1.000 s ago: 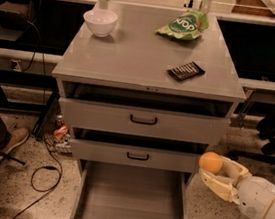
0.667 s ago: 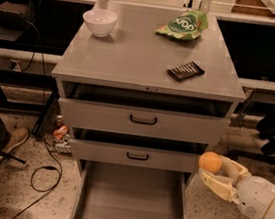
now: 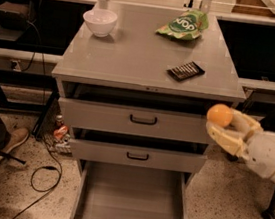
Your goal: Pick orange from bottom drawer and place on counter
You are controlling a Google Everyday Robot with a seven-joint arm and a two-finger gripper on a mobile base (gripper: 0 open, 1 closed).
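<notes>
While its two fingers pinch the orange point(image 3: 220, 114), the gripper point(image 3: 220, 122) hangs right of the cabinet, level w/ the top drawer point(image 3: 101, 116) and below the counter point(image 3: 134, 60). Bottom drawer point(image 3: 131, 194) stands open, nothing in its tray: fruit is out, lift prob. under way. Counter carries white bowl point(image 3: 99, 22), green chip bag point(image 3: 184, 24), dark snack bar point(image 3: 185, 71); its bare middle looks the likeliest drop spot, but the counter's right edge must be cleared first.
</notes>
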